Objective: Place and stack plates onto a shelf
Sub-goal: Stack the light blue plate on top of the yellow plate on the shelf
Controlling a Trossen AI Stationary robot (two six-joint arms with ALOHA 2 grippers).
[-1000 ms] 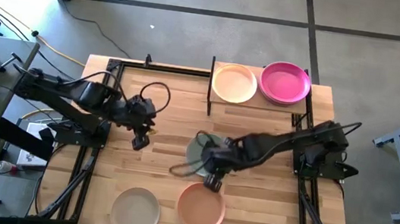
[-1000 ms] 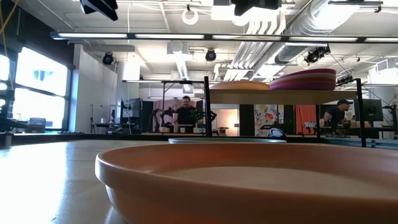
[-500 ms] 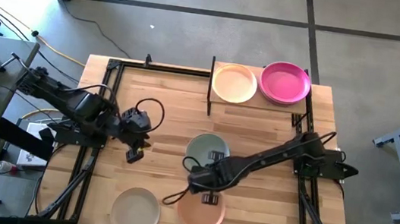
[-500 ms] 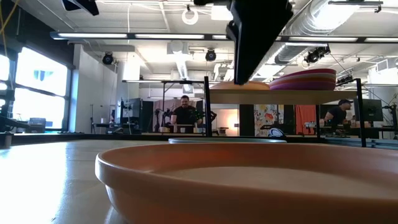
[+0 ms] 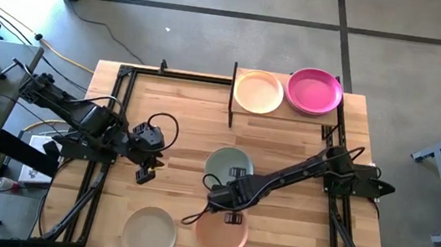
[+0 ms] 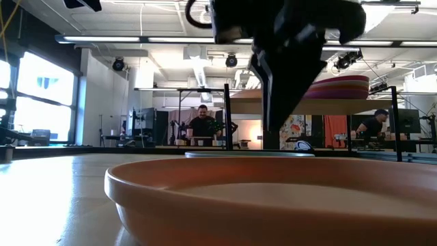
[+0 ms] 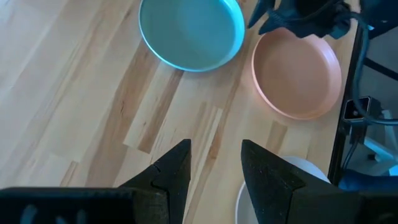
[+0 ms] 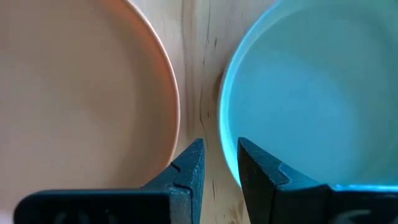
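The light-wood shelf (image 5: 285, 114) stands at the table's far right and bears a cream plate (image 5: 258, 92) and a magenta-topped stack (image 5: 315, 91). A pale teal plate (image 5: 228, 162), a salmon plate (image 5: 219, 235) and an off-white plate (image 5: 150, 233) lie flat on the table. My right gripper (image 5: 232, 218) hangs fingers down over the strip of table between the teal plate (image 8: 311, 93) and the salmon plate (image 8: 81, 93). It is narrowly open, empty, and clear above both rims in the low view (image 6: 276, 126). My left gripper (image 5: 145, 175) is narrowly open and empty over bare table at centre left.
Black frame rails run along the table's left and right sides (image 5: 105, 168). The shelf's thin black posts (image 5: 234, 91) stand at its corners. Bare wood lies between the left gripper and the teal plate. People show in the room beyond the table (image 6: 203, 123).
My right gripper has gone from above the teal plate toward the table's near edge and come down between the teal and salmon plates, uncovering the teal plate. My left gripper has drawn back toward the table's near left. No plate has moved.
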